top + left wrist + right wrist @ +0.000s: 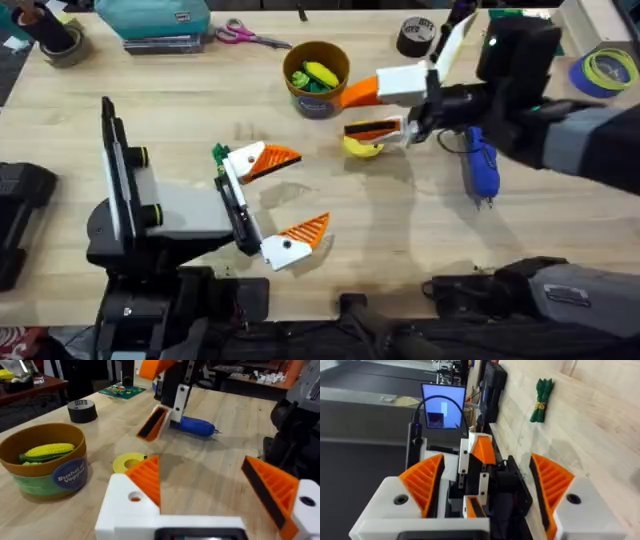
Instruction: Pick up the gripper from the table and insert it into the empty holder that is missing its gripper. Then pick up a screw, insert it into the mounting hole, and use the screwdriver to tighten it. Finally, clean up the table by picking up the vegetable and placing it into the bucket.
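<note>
A small green vegetable [220, 152] lies on the table [400, 230], beside the upper finger of my left gripper [300, 193]. In the right wrist view the vegetable [542, 392] is a tied green bundle. The left gripper [210, 485] is open and holds nothing. My right gripper [365, 112] hovers open just right of the bucket [317, 75], above a yellow disc [362, 145]. The bucket [45, 460] holds a corn cob and greens. The blue screwdriver [482, 165] lies under the right arm. The gripper finger is already in its holder on my left gripper, and the screw is on the yellow disc's edge.
A black tape roll [415, 35] and a blue tape roll [605, 70] sit at the back right. Scissors [250, 37] and a teal box [155, 20] lie at the back left. In the left wrist view the disc [129, 461] lies before the screwdriver [197, 426].
</note>
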